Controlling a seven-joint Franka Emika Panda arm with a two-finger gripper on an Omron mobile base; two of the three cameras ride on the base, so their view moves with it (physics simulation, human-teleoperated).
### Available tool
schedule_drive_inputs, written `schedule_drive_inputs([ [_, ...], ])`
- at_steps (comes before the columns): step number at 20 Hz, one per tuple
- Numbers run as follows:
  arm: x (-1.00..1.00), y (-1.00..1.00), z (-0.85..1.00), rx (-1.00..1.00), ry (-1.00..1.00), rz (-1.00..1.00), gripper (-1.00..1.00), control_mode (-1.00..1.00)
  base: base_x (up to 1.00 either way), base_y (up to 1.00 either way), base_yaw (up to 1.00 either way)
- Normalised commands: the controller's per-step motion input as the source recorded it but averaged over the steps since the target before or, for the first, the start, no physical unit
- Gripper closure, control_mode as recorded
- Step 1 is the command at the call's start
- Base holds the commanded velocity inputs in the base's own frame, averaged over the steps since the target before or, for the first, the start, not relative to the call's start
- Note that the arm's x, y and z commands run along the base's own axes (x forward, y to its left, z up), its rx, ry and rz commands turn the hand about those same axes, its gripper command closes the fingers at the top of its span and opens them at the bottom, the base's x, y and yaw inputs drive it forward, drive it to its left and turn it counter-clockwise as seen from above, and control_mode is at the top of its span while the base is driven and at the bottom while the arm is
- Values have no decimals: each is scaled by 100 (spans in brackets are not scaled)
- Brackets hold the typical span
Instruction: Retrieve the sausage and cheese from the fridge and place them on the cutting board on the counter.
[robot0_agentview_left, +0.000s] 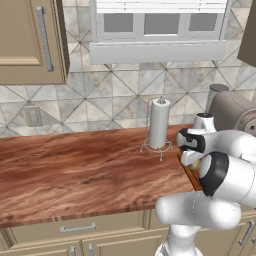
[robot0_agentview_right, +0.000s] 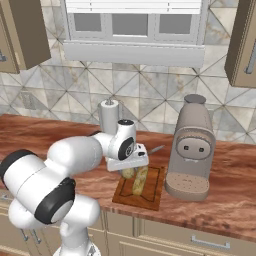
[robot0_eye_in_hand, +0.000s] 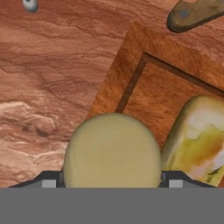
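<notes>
Gripper (robot0_agentview_right: 129, 169) jaws are seen spread wide around a pale rounded cheese (robot0_eye_in_hand: 112, 151) over the cutting board (robot0_agentview_right: 152, 192) on the counter (robot0_agentview_left: 75, 170), where a yellowish sausage (robot0_agentview_right: 139, 181) lies just beside it.

Window (robot0_agentview_right: 134, 25): centred high on the wall, white frame, three panes, blind lowered over the top, deep pale sill beneath.
Wall (robot0_agentview_left: 110, 85): grey-beige tiles in a diamond pattern, below and to both sides of the window.
Upper cabinets (robot0_agentview_left: 30, 40): beige panelled doors with silver bar handles, flanking the window.
Wall socket (robot0_agentview_left: 34, 116): low on the tiles, left of the window.
Lower drawers (robot0_agentview_left: 77, 230): beige, silver handles, well below the window.
</notes>
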Motion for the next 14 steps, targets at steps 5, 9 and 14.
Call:
schedule_drive_inputs([
  [5, 0, 0, 0, 0, 0, 0, -100, -100, 0, 0, 0],
  [9, 0, 0, 0, 0, 0, 0, -100, -100, 0, 0, 0],
  [14, -9, 0, 35, 0, 0, 0, -100, -100, 0, 0, 0],
])
